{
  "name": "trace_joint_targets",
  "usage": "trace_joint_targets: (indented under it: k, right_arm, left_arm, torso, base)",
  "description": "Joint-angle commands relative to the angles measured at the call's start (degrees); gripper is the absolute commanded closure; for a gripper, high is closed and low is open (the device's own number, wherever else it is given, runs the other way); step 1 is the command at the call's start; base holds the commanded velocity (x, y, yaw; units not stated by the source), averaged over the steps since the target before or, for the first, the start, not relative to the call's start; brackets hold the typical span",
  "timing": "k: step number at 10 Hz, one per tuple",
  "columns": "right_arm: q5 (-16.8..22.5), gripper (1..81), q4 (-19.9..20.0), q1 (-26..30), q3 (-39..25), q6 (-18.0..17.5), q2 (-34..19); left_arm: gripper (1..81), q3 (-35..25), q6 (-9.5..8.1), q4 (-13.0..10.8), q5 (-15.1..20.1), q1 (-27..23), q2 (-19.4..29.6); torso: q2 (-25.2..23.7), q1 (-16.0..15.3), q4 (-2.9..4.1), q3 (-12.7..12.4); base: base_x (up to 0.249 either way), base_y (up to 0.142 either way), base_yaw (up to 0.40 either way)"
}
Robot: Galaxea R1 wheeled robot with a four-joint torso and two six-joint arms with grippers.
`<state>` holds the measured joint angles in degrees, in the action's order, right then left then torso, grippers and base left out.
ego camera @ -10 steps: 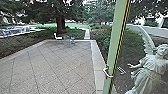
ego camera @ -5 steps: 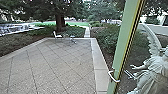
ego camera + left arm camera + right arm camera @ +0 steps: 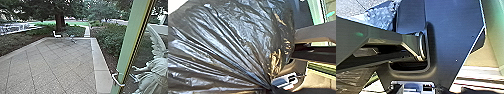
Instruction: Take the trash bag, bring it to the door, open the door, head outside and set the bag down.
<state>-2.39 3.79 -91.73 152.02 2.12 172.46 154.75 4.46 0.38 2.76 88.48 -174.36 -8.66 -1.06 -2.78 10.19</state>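
The trash bag (image 3: 233, 37) is held up by the left gripper (image 3: 271, 89), its black, glossy plastic gathered into a tight neck and clenched there, with the fuller part spread in many creases (light is caught along the folds). Whether the right gripper is closed or released cannot be told from the right wrist view. In the head view, the door (image 3: 130, 37) is seen standing open at the right, its pale green edge slanted across the picture and a curved metal handle (image 3: 117, 80) carried low on it. Beyond that edge, a pale winged statue (image 3: 156, 68) is seen with one arm held out. Ahead, the paved yard (image 3: 50, 67) is marked by diagonal joint lines and bordered by a pale stone strip (image 3: 100, 67). Near its far end a white chair (image 3: 57, 35) is placed, with a small table (image 3: 72, 37) just beside it. Behind them a dark tree trunk (image 3: 59, 22) is seen, and the right side of the paving is flanked by green bushes (image 3: 110, 40)
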Motion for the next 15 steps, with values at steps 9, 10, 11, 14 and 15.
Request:
trace_joint_targets:
  k: [9,10,11,14,15]
  right_arm:
    - [3.4,1.0,0.0,2.3,0.9,0.1,0.4]
    - [3.4,1.0,0.0,2.4,1.0,0.1,0.4]
    - [3.4,1.0,0.0,2.5,1.0,0.2,0.5]
    - [3.4,1.0,0.0,2.4,1.1,0.0,0.7]
    - [3.4,1.0,0.0,2.5,1.1,0.0,0.7]
  left_arm:
    - [81.1,-0.3,0.2,-0.4,3.6,-2.2,-0.6]
    - [81.1,-0.3,0.2,-0.4,3.6,-2.2,-0.6]
    - [81.1,-0.3,0.2,-0.4,3.6,-2.3,-0.6]
    - [81.1,-0.3,0.2,-0.4,3.6,-2.2,-0.6]
    - [81.1,-0.3,0.2,-0.4,3.6,-2.2,-0.6]
  torso:
    - [0.0,0.0,0.0,0.0]
    - [0.1,0.0,0.0,0.0]
    - [0.0,0.0,0.0,0.0]
    - [0.0,0.2,0.0,0.0]
    - [-0.1,0.3,0.0,0.0]
  base:
    - [0.098,0.0,0.0]
    - [0.118,0.0,0.0]
    - [0.125,0.0,0.0]
    - [0.14,0.0,0.0]
    - [0.142,0.0,0.0]
